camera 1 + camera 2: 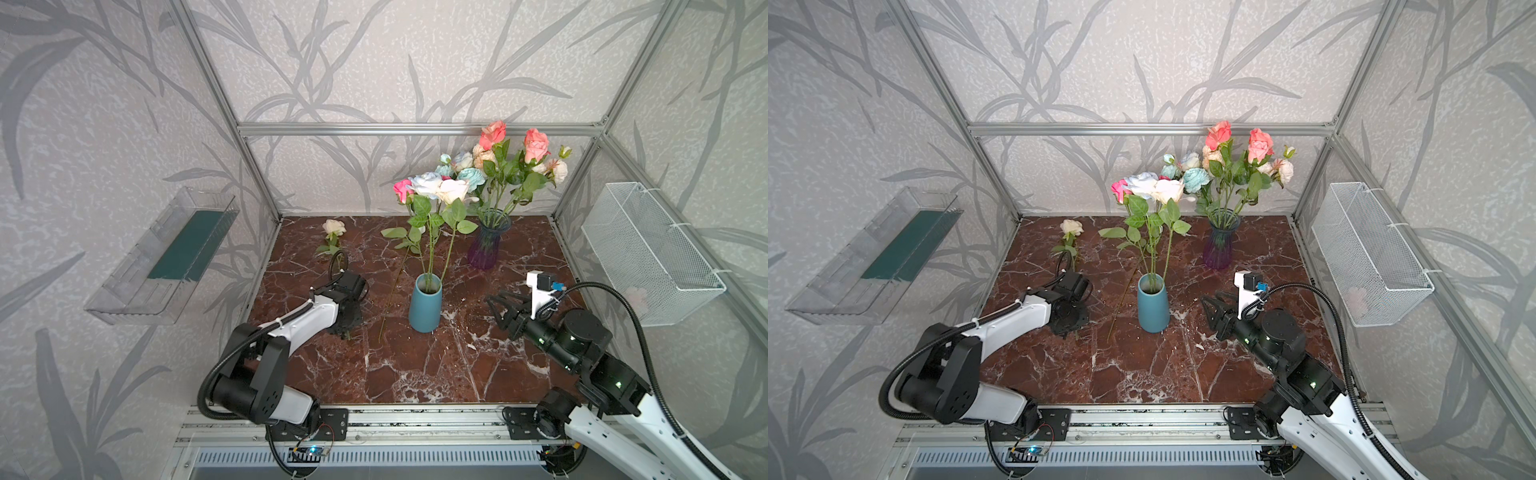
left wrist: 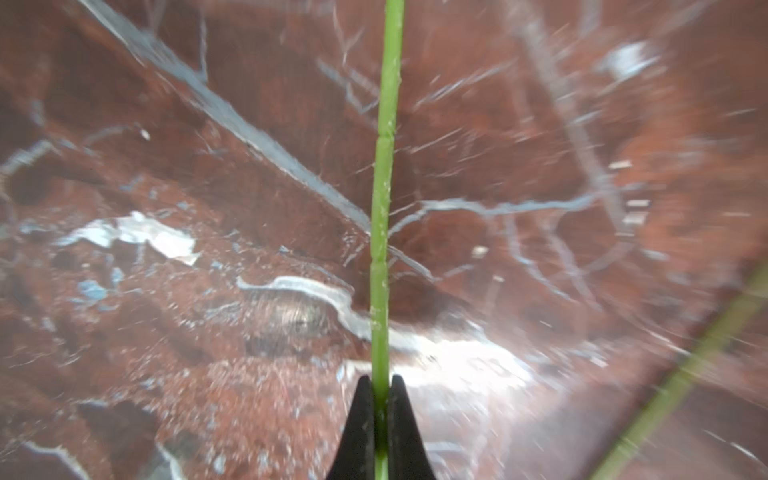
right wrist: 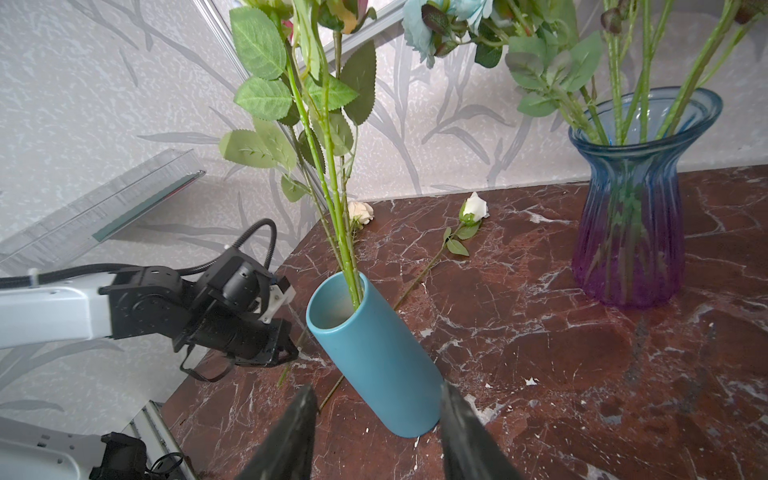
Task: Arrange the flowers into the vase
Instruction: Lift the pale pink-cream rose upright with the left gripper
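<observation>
In a top view a cream rose point(image 1: 333, 227) lies on the table point(image 1: 415, 374) beside the blue vase point(image 1: 424, 305); the left wrist view shows the left gripper point(image 2: 380, 380) clamped low on its thin stem point(image 2: 384, 208), probably light and whippy, while the right wrist view finds the right gripper point(image 3: 377, 388) agape.

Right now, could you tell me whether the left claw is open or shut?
Shut: in the left wrist view the left claw pinches a thin green flower stem, with no gap on either side.
</observation>
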`<state>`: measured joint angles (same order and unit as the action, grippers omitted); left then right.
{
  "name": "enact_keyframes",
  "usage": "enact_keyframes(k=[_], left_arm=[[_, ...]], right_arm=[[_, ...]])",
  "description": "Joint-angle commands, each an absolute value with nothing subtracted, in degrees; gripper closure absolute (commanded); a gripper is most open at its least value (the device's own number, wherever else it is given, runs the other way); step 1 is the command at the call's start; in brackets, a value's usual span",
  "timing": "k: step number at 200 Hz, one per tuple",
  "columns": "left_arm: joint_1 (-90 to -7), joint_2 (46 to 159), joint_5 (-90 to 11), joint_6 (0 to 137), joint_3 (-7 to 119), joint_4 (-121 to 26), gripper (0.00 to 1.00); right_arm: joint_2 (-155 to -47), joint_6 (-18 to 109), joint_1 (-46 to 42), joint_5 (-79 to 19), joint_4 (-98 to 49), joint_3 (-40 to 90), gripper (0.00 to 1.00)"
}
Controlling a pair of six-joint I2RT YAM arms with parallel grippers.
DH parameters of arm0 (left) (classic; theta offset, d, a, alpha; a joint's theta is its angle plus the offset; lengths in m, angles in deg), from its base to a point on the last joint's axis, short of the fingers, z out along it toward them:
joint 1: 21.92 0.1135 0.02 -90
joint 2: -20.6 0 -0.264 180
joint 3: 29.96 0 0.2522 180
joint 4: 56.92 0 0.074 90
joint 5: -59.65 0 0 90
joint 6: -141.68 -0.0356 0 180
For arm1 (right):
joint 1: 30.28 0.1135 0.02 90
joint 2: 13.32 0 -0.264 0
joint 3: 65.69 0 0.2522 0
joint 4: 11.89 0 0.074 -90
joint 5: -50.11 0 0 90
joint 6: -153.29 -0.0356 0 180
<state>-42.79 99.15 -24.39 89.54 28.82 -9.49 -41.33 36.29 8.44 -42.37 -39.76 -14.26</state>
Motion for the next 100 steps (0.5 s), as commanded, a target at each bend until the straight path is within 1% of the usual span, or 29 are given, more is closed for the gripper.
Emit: enact_keyframes(k=[1,24,40,73,100], left_arm=[[-43.19,90.14,-25.71,88.19,32.02,-6.58,1.0],[-43.37,82.44,-25.01,86.32,36.29,-5.38,1.0],[-43.53,79.57,-23.37,83.63,40.95,-5.15,1.0],[-43.59,79.62,-22.53,75.64,51.7,-7.36,1.0],[-44.05,79.24,-26.58,69.29,53.31,-18.21,1.0]], right_arm=[[-42.16,35.54,8.28,-41.67,-39.08,-12.58,0.52],[-43.16,35.06,8.25,-41.04,-38.56,-12.12,0.52],[-43.59,34.98,8.24,-40.86,-38.34,-11.71,0.52],[-44.62,34.99,8.25,-41.01,-38.39,-10.26,0.52],[-46.1,35.33,8.27,-40.78,-37.9,-8.53,0.52]])
